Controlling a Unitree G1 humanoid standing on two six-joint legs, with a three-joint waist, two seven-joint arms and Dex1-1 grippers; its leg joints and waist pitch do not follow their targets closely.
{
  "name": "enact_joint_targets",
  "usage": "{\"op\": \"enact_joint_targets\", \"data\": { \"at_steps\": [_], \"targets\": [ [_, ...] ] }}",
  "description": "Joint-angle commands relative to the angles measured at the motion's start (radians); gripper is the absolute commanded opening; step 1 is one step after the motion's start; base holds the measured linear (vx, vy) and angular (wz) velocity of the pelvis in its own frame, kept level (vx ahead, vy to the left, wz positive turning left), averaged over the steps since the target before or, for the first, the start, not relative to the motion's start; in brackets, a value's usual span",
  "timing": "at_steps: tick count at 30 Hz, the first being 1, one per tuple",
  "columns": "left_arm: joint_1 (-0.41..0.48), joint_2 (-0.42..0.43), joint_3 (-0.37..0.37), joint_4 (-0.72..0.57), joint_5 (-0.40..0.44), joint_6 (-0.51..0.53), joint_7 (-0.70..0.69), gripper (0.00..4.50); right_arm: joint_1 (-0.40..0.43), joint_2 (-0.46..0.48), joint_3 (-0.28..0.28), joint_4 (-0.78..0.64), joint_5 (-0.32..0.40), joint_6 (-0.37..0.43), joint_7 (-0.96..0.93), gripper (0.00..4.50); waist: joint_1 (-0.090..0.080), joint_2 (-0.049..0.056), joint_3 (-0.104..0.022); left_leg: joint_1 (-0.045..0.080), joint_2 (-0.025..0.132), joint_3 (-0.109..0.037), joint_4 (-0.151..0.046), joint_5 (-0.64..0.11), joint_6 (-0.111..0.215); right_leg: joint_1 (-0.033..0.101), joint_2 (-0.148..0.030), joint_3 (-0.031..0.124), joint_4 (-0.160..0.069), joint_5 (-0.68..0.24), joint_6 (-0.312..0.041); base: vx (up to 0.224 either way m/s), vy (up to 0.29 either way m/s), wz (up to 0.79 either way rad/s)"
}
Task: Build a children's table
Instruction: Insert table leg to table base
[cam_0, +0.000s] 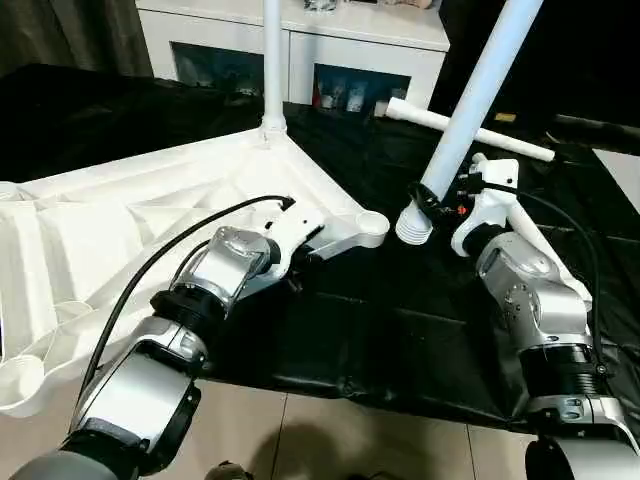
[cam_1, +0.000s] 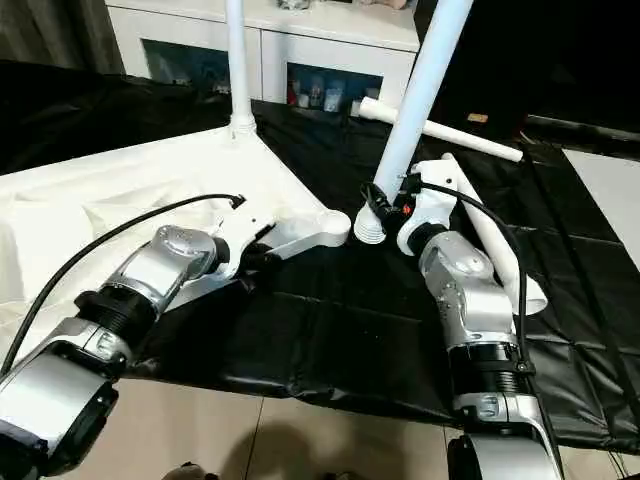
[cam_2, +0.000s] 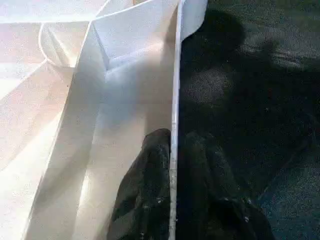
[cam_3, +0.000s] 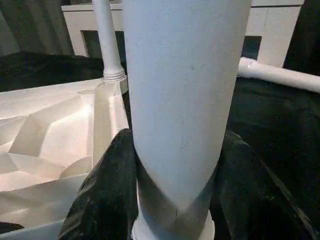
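A white plastic tabletop (cam_0: 120, 215) lies upside down, ribbed underside up, on a black sheet (cam_0: 400, 320) spread over a table. One white leg (cam_0: 272, 60) already stands upright in the far corner socket. The near corner socket (cam_0: 372, 228), a round open cup, is empty and points toward the robot's right side.

The left gripper (cam_0: 305, 247) sits at the tabletop's edge close to that empty socket. In the left wrist view its two black fingers (cam_2: 145, 185) straddle the thin white rim, one on each side, pinching it. This grip probably serves to hold the tabletop steady while a leg is pushed in.

The right gripper (cam_0: 432, 200) holds a second leg (cam_0: 478, 85) near its lower, ribbed end, its fingers (cam_3: 107, 195) clamped on either side of the round shaft. The leg leans up and away to the right, its ribbed tip just beside the empty socket but not in it. Held low on the shaft, the tip should be easier to steer into the cup.

A third leg (cam_0: 470, 130) lies flat on the black sheet farther back, and a fourth (cam_1: 495, 245) lies beside the right forearm. A white cabinet (cam_0: 300, 40) with dark glass doors stands behind.

The job appears to be at fitting the second leg; the tip still needs lining up over the socket.
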Motion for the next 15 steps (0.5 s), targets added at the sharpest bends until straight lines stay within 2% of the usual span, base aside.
{"op": "enact_joint_targets", "data": {
  "at_steps": [1, 2, 3, 7, 8, 9, 10, 11, 12, 13, 14, 15],
  "targets": [
    [0.006, -0.009, -0.031, 0.027, 0.014, -0.015, -0.038, 0.39, 0.007, -0.019, -0.004, -0.039, -0.009, 0.003, 0.009, 1.8, 0.005, 0.008, -0.084, 0.009, 0.01, -0.001, -0.074, -0.193, 0.029, 0.073, -0.06, 0.043, -0.078, -0.287, -0.144, 0.0, 0.0, 0.0],
    [0.007, -0.009, -0.028, 0.028, 0.014, -0.018, -0.038, 0.21, 0.008, -0.02, -0.003, -0.039, -0.008, 0.004, 0.011, 1.8, 0.005, 0.008, -0.085, 0.009, 0.01, 0.0, -0.074, -0.19, 0.029, 0.074, -0.059, 0.043, -0.076, -0.277, -0.149, 0.0, 0.0, 0.0],
    [0.013, -0.007, -0.024, 0.028, 0.012, -0.035, -0.048, 0.09, 0.01, -0.021, -0.003, -0.042, -0.004, 0.009, 0.018, 1.8, 0.005, 0.015, -0.084, 0.01, 0.011, -0.001, -0.074, -0.19, 0.029, 0.073, -0.06, 0.044, -0.074, -0.263, -0.157, 0.0, 0.0, 0.0],
    [0.043, 0.014, -0.029, -0.007, 0.004, -0.1, -0.107, 0.01, 0.022, -0.029, 0.0, -0.059, 0.028, 0.048, 0.059, 1.8, 0.006, 0.011, -0.084, 0.009, 0.012, -0.001, -0.076, -0.189, 0.038, 0.077, -0.06, 0.045, -0.074, -0.243, -0.166, 0.0, 0.0, 0.0],
    [0.07, 0.035, -0.033, -0.052, 0.0, -0.107, -0.14, 0.0, 0.036, -0.039, 0.008, -0.082, 0.059, 0.086, 0.107, 1.8, 0.006, 0.01, -0.084, 0.01, 0.012, 0.0, -0.076, -0.194, 0.038, 0.077, -0.06, 0.045, -0.074, -0.248, -0.167, 0.0, 0.0, 0.0],
    [0.102, 0.057, -0.041, -0.111, -0.016, -0.127, -0.195, 0.0, 0.048, -0.05, 0.016, -0.102, 0.076, 0.106, 0.141, 1.8, 0.006, 0.01, -0.082, 0.009, 0.012, 0.0, -0.077, -0.198, 0.043, 0.079, -0.061, 0.046, -0.076, -0.261, -0.164, 0.0, 0.0, 0.0],
    [0.105, 0.059, -0.042, -0.117, -0.017, -0.129, -0.2, 0.0, 0.049, -0.051, 0.017, -0.104, 0.078, 0.108, 0.144, 1.8, 0.006, 0.009, -0.08, 0.011, 0.012, 0.002, -0.077, -0.206, 0.045, 0.077, -0.06, 0.046, -0.079, -0.28, -0.16, 0.0, 0.0, 0.0],
    [0.105, 0.059, -0.042, -0.117, -0.017, -0.129, -0.2, 0.0, 0.049, -0.051, 0.017, -0.104, 0.078, 0.108, 0.144, 1.8, 0.004, 0.011, -0.076, 0.016, 0.01, 0.003, -0.08, -0.231, 0.04, 0.074, -0.062, 0.043, -0.089, -0.362, -0.139, 0.0, 0.0, 0.0],
    [0.167, 0.102, -0.053, -0.236, -0.054, -0.171, -0.296, 0.0, 0.067, -0.073, 0.028, -0.138, 0.104, 0.141, 0.199, 1.8, 0.005, 0.012, -0.076, 0.02, 0.011, 0.002, -0.08, -0.243, 0.036, 0.072, -0.063, 0.042, -0.094, -0.401, -0.128, 0.0, 0.0, 0.0],
    [0.18, 0.113, -0.054, -0.265, -0.06, -0.163, -0.305, 0.0, 0.071, -0.078, 0.029, -0.146, 0.114, 0.151, 0.211, 1.8, 0.003, 0.006, -0.076, 0.014, 0.013, 0.001, -0.083, -0.23, 0.035, 0.079, -0.067, 0.044, -0.094, -0.422, -0.113, 0.0, 0.0, 0.0],
    [0.201, 0.129, -0.056, -0.31, -0.069, -0.152, -0.319, 0.0, 0.078, -0.085, 0.029, -0.158, 0.128, 0.168, 0.229, 1.8, 0.005, 0.012, -0.079, 0.018, 0.018, -0.003, -0.084, -0.227, 0.03, 0.078, -0.07, 0.045, -0.088, -0.42, -0.113, 0.0, 0.0, 0.0],
    [0.231, 0.154, -0.057, -0.375, -0.077, -0.143, -0.331, 0.0, 0.086, -0.1, 0.034, -0.175, 0.148, 0.199, 0.259, 1.8, 0.001, 0.014, -0.073, 0.019, 0.015, 0.001, -0.085, -0.237, 0.031, 0.072, -0.065, 0.044, -0.095, -0.451, -0.104, 0.0, 0.0, 0.0]
  ]
}}
